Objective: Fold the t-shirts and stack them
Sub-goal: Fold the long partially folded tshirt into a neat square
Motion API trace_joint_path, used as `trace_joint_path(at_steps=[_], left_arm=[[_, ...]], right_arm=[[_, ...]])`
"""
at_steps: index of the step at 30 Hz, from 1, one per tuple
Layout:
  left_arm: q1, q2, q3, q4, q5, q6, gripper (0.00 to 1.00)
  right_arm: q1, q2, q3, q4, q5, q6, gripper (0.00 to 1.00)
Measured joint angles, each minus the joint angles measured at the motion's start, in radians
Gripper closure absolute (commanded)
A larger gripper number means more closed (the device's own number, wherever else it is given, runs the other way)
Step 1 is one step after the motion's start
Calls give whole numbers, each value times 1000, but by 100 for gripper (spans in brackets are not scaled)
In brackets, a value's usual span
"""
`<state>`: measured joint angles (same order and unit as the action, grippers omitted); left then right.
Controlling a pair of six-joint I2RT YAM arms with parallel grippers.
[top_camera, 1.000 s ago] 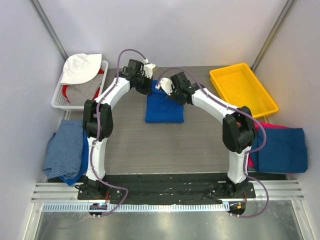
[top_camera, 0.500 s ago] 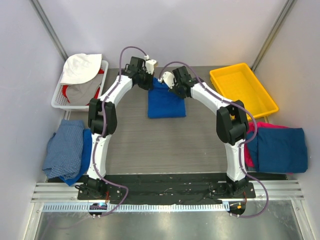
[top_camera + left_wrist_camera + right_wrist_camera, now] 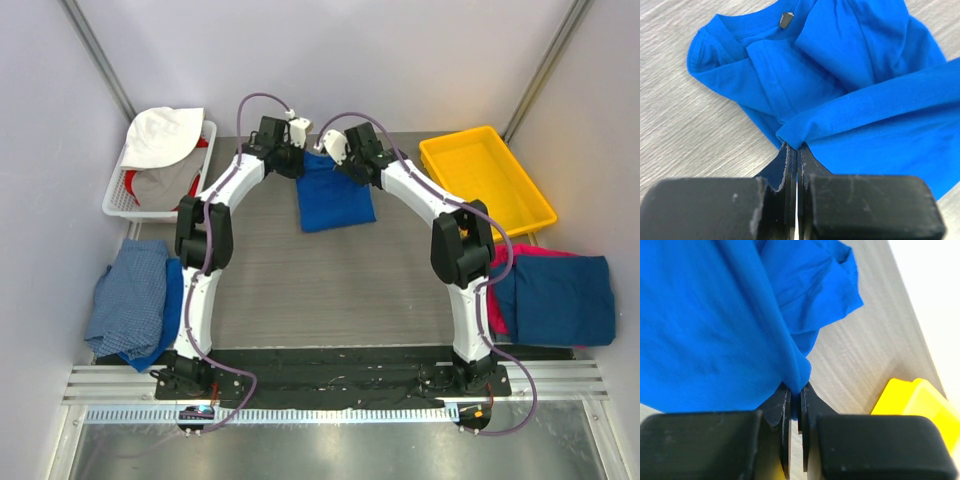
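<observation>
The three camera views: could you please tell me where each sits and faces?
Top external: above and behind, looking down on the table; both arms show whole.
Left wrist: on the left arm, looking along the left claw, shut on the blue t-shirt.
Right wrist: likewise, right claw pinching the same shirt, yellow tray beyond.
Shared: all three show that shirt.

**Top view:** a fixed camera high above and behind both arms looks down over the whole counter; the left tool and right tool sit far from the lens.
**Left wrist view:** the lens rides just behind its tool, looking along the fingers, very close to the blue t-shirt ahead.
**Right wrist view:** likewise close, with a yellow tray beside the tool's right.
All three share the shirt and the counter around the tools.
</observation>
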<state>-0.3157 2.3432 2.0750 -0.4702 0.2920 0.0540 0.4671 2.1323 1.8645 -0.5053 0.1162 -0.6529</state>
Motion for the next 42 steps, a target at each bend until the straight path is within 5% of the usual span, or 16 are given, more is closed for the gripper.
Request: trace_joint_path(at_steps=[26, 42], left_arm=[[2, -61, 49, 94, -218, 45, 100], [3, 184, 218, 125, -254, 115, 100]], right_arm=[[2, 108, 188, 96, 67, -20, 99], [-14, 282, 256, 171, 100, -57, 99]])
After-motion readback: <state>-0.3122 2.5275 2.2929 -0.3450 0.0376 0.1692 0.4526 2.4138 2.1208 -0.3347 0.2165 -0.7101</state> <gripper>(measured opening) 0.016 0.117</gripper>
